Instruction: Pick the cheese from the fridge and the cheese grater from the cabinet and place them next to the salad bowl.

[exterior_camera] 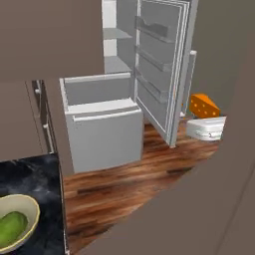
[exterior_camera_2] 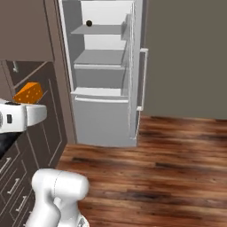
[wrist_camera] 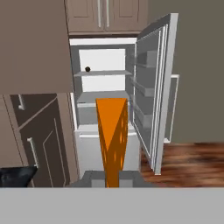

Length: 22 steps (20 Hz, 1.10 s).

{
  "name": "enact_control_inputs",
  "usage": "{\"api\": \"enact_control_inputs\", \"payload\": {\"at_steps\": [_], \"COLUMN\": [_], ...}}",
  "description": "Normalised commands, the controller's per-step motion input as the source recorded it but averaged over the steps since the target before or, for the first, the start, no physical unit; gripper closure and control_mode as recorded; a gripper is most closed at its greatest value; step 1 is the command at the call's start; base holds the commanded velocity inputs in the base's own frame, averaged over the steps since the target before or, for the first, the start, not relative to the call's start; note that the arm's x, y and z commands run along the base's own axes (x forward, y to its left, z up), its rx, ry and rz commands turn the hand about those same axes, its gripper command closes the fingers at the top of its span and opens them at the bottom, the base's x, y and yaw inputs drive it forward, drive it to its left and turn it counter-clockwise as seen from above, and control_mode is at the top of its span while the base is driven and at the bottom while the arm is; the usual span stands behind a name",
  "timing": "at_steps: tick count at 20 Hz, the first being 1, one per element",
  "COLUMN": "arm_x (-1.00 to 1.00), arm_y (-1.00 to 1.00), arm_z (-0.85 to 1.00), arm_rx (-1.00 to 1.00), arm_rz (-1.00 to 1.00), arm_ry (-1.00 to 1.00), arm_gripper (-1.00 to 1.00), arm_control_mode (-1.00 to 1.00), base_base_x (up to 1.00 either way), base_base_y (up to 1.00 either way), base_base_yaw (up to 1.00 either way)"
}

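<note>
- Hand view is showing the cheese (wrist_camera: 112, 140) standing up from between the two dark tips of the claw (wrist_camera: 113, 177), its orange wedge rising in front of the open fridge (wrist_camera: 103, 59).
- Left base view is showing the same cheese (exterior_camera: 203, 105) sitting above the white hand, out in the room beside the fridge door (exterior_camera: 162, 64) and clear of the shelves.
- Right base view is putting the wedge (exterior_camera_2: 29, 93) just above the hand, in front of the dark lower cabinets.
- Claw is pinching narrow on the cheese, jaws almost together on its thin flanks.
- Judging by its look, the wedge is handling as a light, stiff block; its smooth faces could be slippery, and the taper may be letting it slide out toward the thin edge.
- Holding low on the flat flanks, near the thick end, seems the safest place.
- Salad bowl (exterior_camera: 17, 224) is waiting on the dark surface (exterior_camera: 42, 172), well apart from the cheese.
</note>
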Motion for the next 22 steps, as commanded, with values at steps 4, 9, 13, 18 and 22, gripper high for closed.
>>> {"api": "enact_control_inputs", "payload": {"at_steps": [4, 9, 13, 18, 22], "arm_x": [0.0, 0.0, 0.0, 0.0, 0.0], "arm_y": [0.0, 0.0, 0.0, 0.0, 0.0], "arm_z": [0.0, 0.0, 0.0, 0.0, 0.0], "arm_rx": [0.0, 0.0, 0.0, 0.0, 0.0], "arm_rz": [0.0, 0.0, 0.0, 0.0, 0.0], "arm_ry": [0.0, 0.0, 0.0, 0.0, 0.0], "arm_gripper": [1.0, 1.0, 1.0, 1.0, 1.0], "arm_control_mode": [1.0, 1.0, 1.0, 1.0, 1.0], "base_base_x": [-0.77, -0.42, -0.18, -0.14, -0.02], "base_base_y": [-0.57, -0.71, -0.48, -0.26, -0.43], "base_base_yaw": [-0.1, 0.29, 0.52, 0.68, 0.76]}}
